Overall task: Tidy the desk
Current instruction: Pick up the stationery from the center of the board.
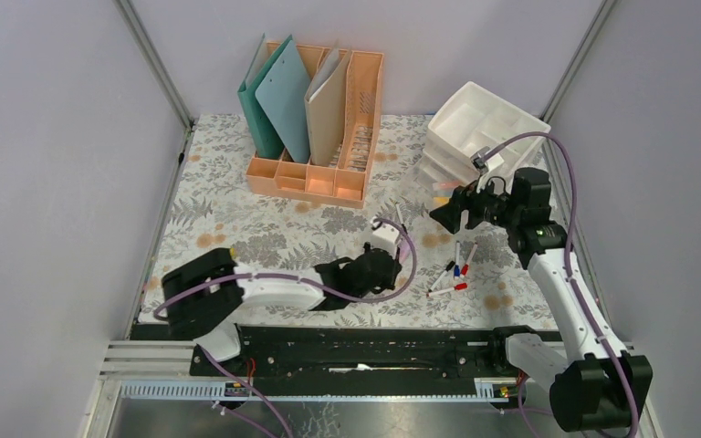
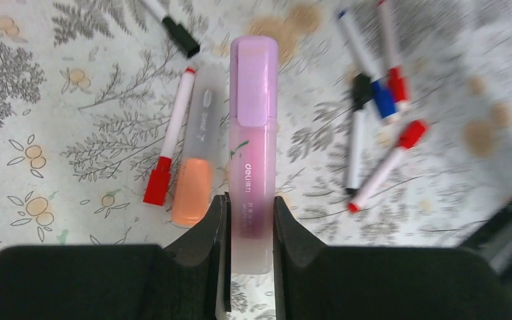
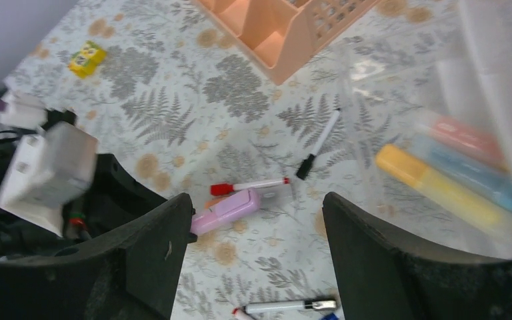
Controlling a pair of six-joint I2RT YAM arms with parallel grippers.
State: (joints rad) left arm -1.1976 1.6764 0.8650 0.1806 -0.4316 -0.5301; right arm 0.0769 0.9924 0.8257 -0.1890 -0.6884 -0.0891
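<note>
The desk (image 1: pixel 237 219) is covered in a fern-and-flower cloth. My left gripper (image 2: pixel 250 213) is shut on a pink-purple highlighter (image 2: pixel 253 120), held by its rear end low over the cloth. In the top view this gripper (image 1: pixel 351 274) is near the front middle. An orange highlighter (image 2: pixel 197 167) and a red-capped marker (image 2: pixel 170 143) lie just left of it. My right gripper (image 3: pixel 257 207) is open and empty, high above the cloth. In the top view it (image 1: pixel 452 212) hangs near the white drawer unit (image 1: pixel 479 132). Loose markers (image 1: pixel 452 274) lie below it.
A peach file rack (image 1: pixel 329 137) with folders stands at the back. A black-capped marker (image 3: pixel 319 145) lies alone. Yellow, blue and pink highlighters (image 3: pixel 433 187) show at the right of the right wrist view. A small yellow block (image 3: pixel 87 58) lies at the left.
</note>
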